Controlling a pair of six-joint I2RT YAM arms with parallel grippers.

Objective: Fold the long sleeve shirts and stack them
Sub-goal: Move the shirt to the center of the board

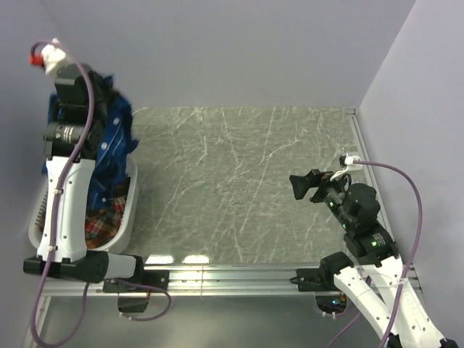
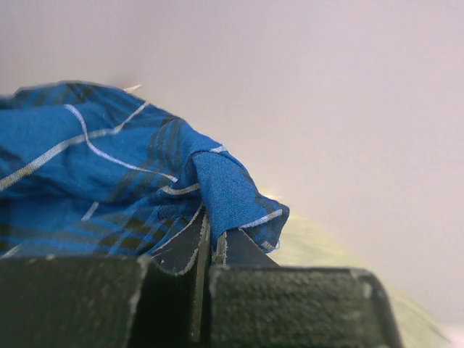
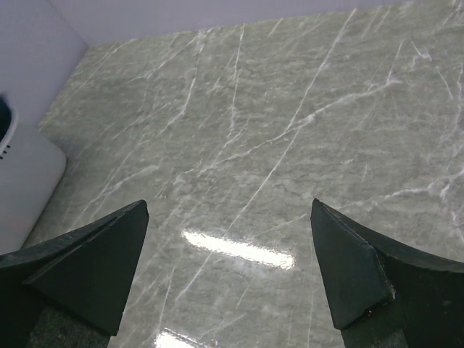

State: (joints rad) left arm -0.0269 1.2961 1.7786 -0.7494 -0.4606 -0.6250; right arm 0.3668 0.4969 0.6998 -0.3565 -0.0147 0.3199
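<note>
The tabletop [image 1: 239,181] has a grey-green stone look, crossed by thin white veins, with glare patches near its front edge. A white plastic laundry basket [image 1: 129,217] stands at its left side, seemingly against the wall.

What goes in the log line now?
left jaws: shut on royal blue plaid shirt | right jaws: open, over grey marbled table

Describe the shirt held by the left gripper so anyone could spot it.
Find the white basket at the left edge of the table. Bunched above it, pinched in the left gripper, is the blue shirt. Blue with thin white lines, unlike the red plaid shirt beneath it.
</note>
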